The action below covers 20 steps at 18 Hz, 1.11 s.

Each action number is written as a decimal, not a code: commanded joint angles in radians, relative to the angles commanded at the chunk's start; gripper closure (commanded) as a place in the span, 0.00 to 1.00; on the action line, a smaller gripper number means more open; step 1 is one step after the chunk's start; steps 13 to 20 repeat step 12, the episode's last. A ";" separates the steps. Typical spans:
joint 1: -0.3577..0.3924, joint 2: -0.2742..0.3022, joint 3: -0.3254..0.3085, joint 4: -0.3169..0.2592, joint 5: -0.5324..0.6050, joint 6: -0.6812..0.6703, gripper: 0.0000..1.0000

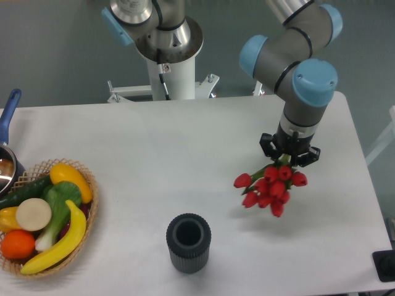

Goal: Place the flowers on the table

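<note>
A bunch of red tulips (270,185) with green stems hangs from my gripper (287,159) over the right part of the white table (185,160). The gripper points straight down and is shut on the stems; its fingers are mostly hidden under the wrist. The blooms hang low and a faint shadow lies under them, but I cannot tell whether they touch the tabletop. A dark ribbed vase (188,242) stands upright and empty near the front edge, to the left of the flowers.
A wicker basket (92,203) with toy fruit and vegetables sits at the front left. A pan with a blue handle (8,117) pokes in at the left edge. The arm's white base (173,61) stands at the back.
</note>
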 joint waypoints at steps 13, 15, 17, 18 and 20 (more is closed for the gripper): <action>0.064 0.048 -0.005 0.054 0.000 0.077 0.00; 0.064 0.048 -0.005 0.054 0.000 0.077 0.00; 0.064 0.048 -0.005 0.054 0.000 0.077 0.00; 0.064 0.048 -0.005 0.054 0.000 0.077 0.00; 0.064 0.048 -0.005 0.054 0.000 0.077 0.00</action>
